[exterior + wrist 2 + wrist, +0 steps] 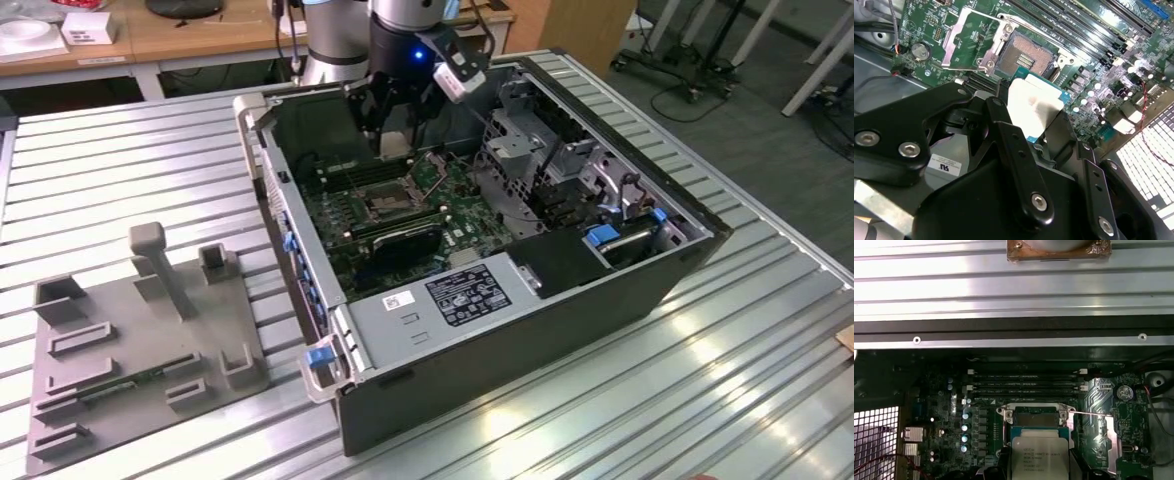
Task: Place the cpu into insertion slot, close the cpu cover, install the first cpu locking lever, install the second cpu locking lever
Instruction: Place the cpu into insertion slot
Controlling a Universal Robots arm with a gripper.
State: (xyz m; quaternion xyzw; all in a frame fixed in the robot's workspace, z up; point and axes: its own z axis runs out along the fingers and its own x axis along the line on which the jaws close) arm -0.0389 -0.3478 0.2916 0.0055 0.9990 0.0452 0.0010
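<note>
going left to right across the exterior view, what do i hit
grey jig → blue latch → slot → black label → blue tab

From where I stand I count one arm (334, 45) with one gripper (391, 132), and one cpu (1035, 107). On the table (134, 150) there is one open case (641, 290), and inside it one motherboard (461, 215). The board carries one socket (1026, 55), one cover (950, 42) and one round battery (919, 50). Of the long memory slots (1026, 375) I can count four in the first wrist view. Beside the case lies one grey plate (134, 345), with several small blocks on it that I cannot count exactly.
</note>
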